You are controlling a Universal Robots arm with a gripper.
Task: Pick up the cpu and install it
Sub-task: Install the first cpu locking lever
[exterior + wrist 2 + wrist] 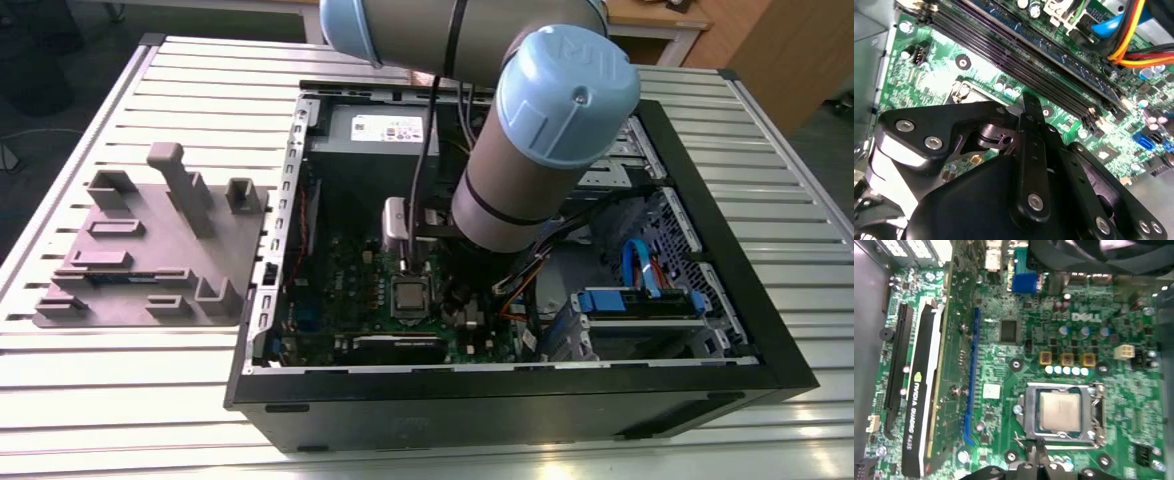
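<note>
The cpu, a small square chip with a silver top, lies flat in the socket on the green motherboard, with a silver metal frame around it. In the exterior view the cpu sits mid-board inside the open computer case. My gripper hovers just off the socket's edge, its black fingers pressed together with nothing between them. In the second wrist view the fingers point at the board near the memory slots.
The black computer case stands on a slatted metal table. A graphics card stands beside the socket. Blue and orange cables and a drive bay fill the exterior view's right. A grey fixture plate lies at the exterior view's left.
</note>
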